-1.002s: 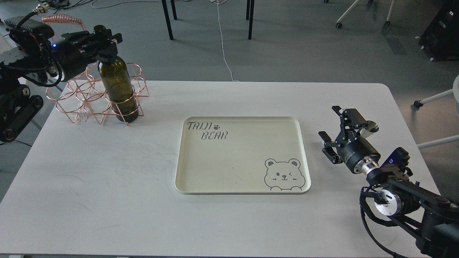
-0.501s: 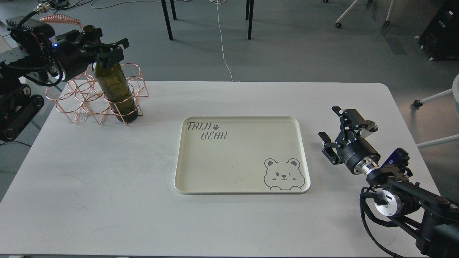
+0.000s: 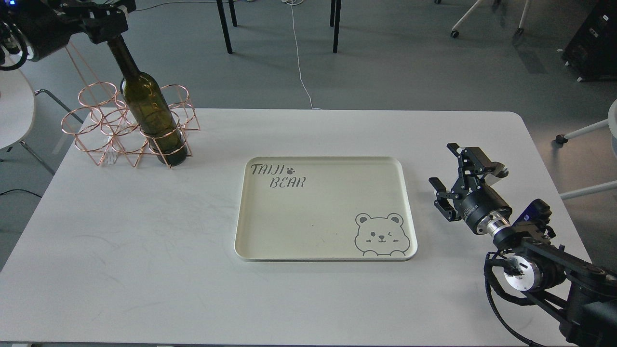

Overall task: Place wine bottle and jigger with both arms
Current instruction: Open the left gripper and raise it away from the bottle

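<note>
The dark green wine bottle [image 3: 150, 115] stands in the front right ring of a copper wire rack [image 3: 103, 127] at the table's back left, and its neck leans to the left. My left gripper [image 3: 107, 23] is at the top of the neck and covers the mouth. Its fingers are dark and partly cut off by the frame's top edge. My right gripper [image 3: 446, 166] is low over the table's right side with its fingers spread and nothing between them. A small shiny piece, seemingly the jigger [image 3: 499, 170], shows just behind the right gripper, mostly hidden.
A cream tray [image 3: 250, 241] printed with a bear and "TAIJI BEAR" lies in the table's middle with nothing in it. The rack has several empty rings. Chair legs and a cable are on the floor beyond the table's far edge.
My left arm has risen up and to the left, from the bottle's shoulder to the top of its neck. The bottle leans further left. The right arm has not moved.
</note>
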Controlling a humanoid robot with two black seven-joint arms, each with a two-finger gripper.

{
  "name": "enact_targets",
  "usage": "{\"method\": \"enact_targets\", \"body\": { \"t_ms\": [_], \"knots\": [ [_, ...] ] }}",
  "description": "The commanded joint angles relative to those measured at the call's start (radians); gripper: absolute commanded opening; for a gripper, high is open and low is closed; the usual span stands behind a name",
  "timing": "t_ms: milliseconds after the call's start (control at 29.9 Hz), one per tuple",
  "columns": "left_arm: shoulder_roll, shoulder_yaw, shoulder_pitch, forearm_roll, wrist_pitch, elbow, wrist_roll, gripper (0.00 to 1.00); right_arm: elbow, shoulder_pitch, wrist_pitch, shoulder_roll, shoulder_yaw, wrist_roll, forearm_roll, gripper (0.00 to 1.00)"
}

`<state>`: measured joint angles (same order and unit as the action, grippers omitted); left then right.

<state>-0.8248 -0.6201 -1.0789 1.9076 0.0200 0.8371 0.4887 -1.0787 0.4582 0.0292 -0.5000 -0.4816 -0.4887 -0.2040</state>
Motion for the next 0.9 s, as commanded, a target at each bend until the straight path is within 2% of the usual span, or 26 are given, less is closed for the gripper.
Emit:
{"method": "enact_targets", "body": {
  "t_ms": [0,100,200,367,434,568,635,735,802,868],
  "knots": [
    [-0.045,-0.004,-0.058,-0.027,0.008,0.027,0.000,0.99,0.000,-0.001,0.000,0.003,-0.003,0.000,0.000,0.97],
    [-0.053,-0.012,-0.067,-0.160,0.008,0.077,0.000,0.99,0.002,-0.001,0.000,0.012,-0.006,0.000,0.000,0.97],
    [-0.050,-0.006,-0.049,-0.449,0.006,0.187,0.000,0.99,0.000,0.000,0.000,0.017,-0.035,0.000,0.000,0.97],
    [-0.011,-0.009,0.103,-0.986,0.012,0.390,0.000,0.99,0.003,0.007,-0.002,0.034,-0.115,0.000,0.002,0.99],
    [0.016,-0.009,0.166,-1.108,0.009,0.447,0.000,0.99,0.006,0.005,-0.002,0.044,-0.149,0.000,0.003,0.99],
    [0.097,-0.013,0.298,-1.182,0.018,0.478,0.000,0.99,-0.001,0.022,0.011,0.060,-0.163,0.000,0.003,0.99],
    [0.133,-0.013,0.341,-1.240,0.055,0.478,0.000,0.99,-0.010,0.026,0.014,0.072,-0.164,0.000,0.005,0.99],
    [0.170,-0.023,0.459,-1.438,0.164,0.478,0.000,0.99,-0.027,0.025,0.014,0.084,-0.166,0.000,0.005,0.99],
    [0.220,-0.068,0.551,-1.545,0.248,0.473,0.000,0.99,-0.040,0.022,0.015,0.087,-0.167,0.000,0.006,0.99],
    [0.281,-0.146,0.653,-1.559,0.297,0.459,0.000,0.99,-0.058,0.013,0.014,0.101,-0.167,0.000,0.005,0.99]
  ]
}}
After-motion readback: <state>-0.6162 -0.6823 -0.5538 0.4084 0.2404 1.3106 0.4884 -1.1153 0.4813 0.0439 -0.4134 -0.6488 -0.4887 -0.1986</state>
